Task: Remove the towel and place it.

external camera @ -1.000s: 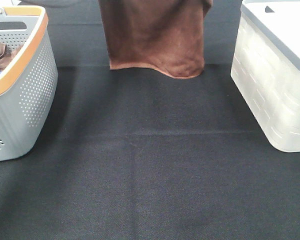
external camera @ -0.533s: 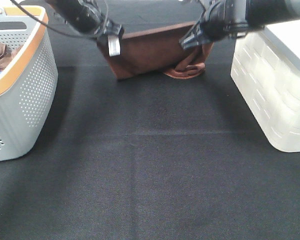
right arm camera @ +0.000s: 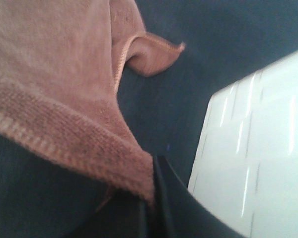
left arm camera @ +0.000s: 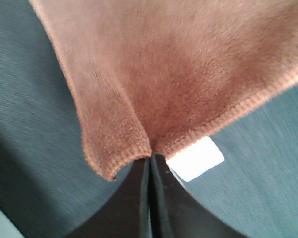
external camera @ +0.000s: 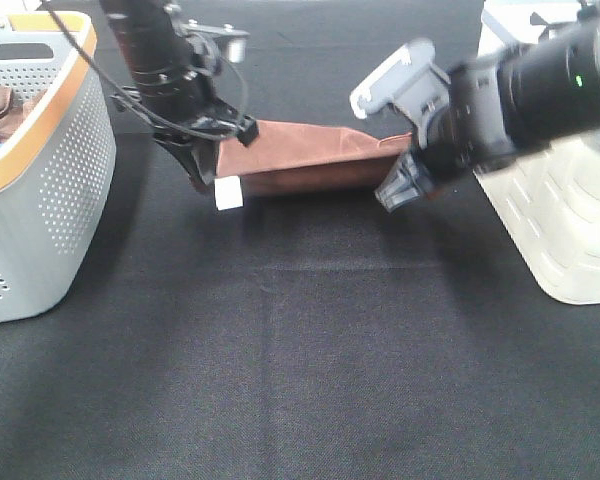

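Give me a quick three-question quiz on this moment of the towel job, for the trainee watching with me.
1. True or false: the brown towel is held by one gripper only.
2. Multiple choice: what hangs off the towel corner next to the left gripper? A) a white tag B) a metal clip C) a blue peg
3. Short answer: which container stands on the same side as the right gripper?

Key
1. False. Both wrist views show closed fingers pinching a towel corner, left and right.
2. A, the white tag.
3. The white lidded bin; the grey perforated basket with an orange rim stands on the left side.
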